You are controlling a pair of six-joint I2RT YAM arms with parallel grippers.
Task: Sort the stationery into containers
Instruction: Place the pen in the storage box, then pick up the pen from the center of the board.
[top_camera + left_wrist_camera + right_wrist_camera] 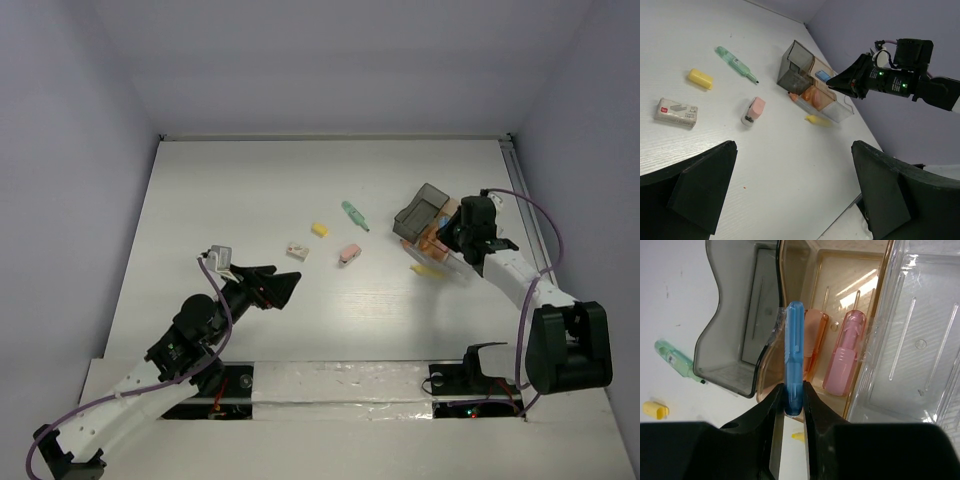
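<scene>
**A:** Where is the blue marker (794, 335)?

**B:** The right claw (793, 396) has it. The two fingers are closed on its near end, and the rest sticks straight out ahead of the claw.

**A:** So which way does its long axis run?

**B:** In line with the fingers, pointing away from the wrist. The free end hangs over the wall shared by the smoky bin (715, 340) and the tan bin (850, 265).

**A:** Is anything in the bins already?

**B:** An orange marker (816, 340) and a pink marker (842, 365) lie side by side, apparently in the tan bin. Both run nearly parallel to the blue one. The clear bin (925, 355) sits just to their right.

**A:** And the left claw (793, 150)?

**B:** It is spread wide and grips nothing, above the bare table (790, 165), well apart from the bins.

**A:** What is loose out there?

**B:** A green marker (735, 61) lies flat with its dark tip turned toward the smoky bin. A yellow marker (817, 120) lies on the table just beside the clear bin.
</scene>
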